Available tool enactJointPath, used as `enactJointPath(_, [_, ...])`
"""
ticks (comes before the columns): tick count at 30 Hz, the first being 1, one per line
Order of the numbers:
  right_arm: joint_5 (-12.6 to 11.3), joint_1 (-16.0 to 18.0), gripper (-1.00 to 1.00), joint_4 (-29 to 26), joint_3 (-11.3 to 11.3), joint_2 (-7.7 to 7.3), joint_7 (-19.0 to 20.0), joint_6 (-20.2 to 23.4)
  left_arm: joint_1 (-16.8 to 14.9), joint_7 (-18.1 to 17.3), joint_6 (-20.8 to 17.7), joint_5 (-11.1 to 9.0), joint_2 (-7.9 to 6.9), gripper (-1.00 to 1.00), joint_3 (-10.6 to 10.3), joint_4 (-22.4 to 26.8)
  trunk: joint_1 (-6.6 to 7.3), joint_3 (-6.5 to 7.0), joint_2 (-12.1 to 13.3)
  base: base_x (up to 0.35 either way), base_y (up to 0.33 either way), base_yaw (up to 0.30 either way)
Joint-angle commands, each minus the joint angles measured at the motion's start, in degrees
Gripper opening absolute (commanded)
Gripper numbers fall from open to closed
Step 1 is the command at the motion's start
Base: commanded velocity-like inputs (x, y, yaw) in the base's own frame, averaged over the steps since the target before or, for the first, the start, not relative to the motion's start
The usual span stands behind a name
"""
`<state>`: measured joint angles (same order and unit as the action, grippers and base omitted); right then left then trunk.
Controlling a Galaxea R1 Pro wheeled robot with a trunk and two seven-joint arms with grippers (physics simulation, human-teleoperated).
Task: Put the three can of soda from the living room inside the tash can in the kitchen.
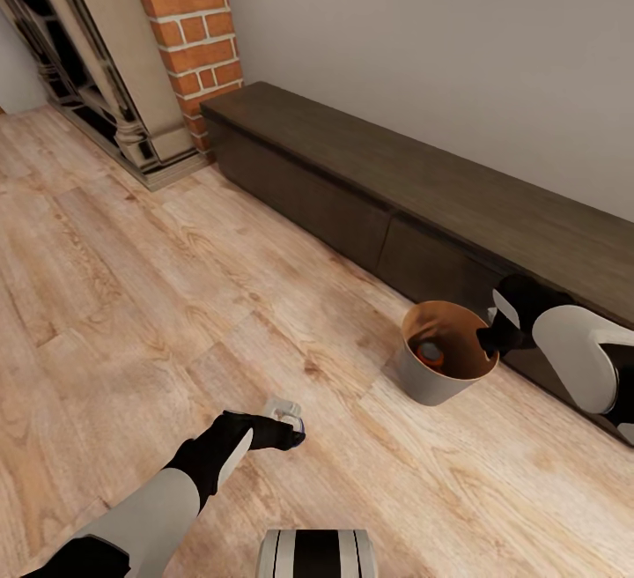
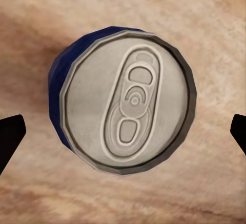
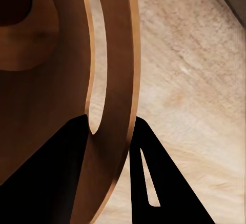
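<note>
A blue can of soda (image 2: 123,101) with a silver top stands upright on the wood floor. My left gripper (image 2: 125,130) hangs open right above it, one finger on each side, not touching. In the head view that can (image 1: 283,409) peeks out just past the left gripper (image 1: 289,433). The tash can (image 1: 431,384), pale grey outside and coppery inside, sits on the floor by the bench. An orange can of soda (image 1: 430,353) lies inside it. My right gripper (image 1: 489,340) is shut on its rim (image 3: 113,55), one finger inside and one outside.
A long low dark-brown bench (image 1: 396,181) runs along the wall behind the bucket. A red brick column (image 1: 189,23) and a fireplace surround (image 1: 97,58) stand at the far left. My base (image 1: 317,553) shows at the bottom edge. Open wood floor (image 1: 132,296) spreads to the left.
</note>
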<state>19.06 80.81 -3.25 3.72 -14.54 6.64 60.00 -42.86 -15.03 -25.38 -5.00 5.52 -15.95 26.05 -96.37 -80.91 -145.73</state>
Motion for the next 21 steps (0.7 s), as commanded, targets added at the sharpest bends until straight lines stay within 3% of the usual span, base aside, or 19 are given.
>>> enactJointPath(1, [1.8,-1.4,-1.0,-0.5,2.3,0.3,0.0,0.0,0.0,0.0,0.0,0.0,0.02,1.0,0.0,0.0,-0.06,-0.02,0.0,0.0,0.0,0.0])
enactJointPath(21, [1.8,-1.4,-1.0,-0.5,2.3,0.38,0.0,0.0,0.0,0.0,0.9,0.0,0.02,1.0,0.0,-0.1,-0.06,-0.02,0.0,0.0,0.0,0.0])
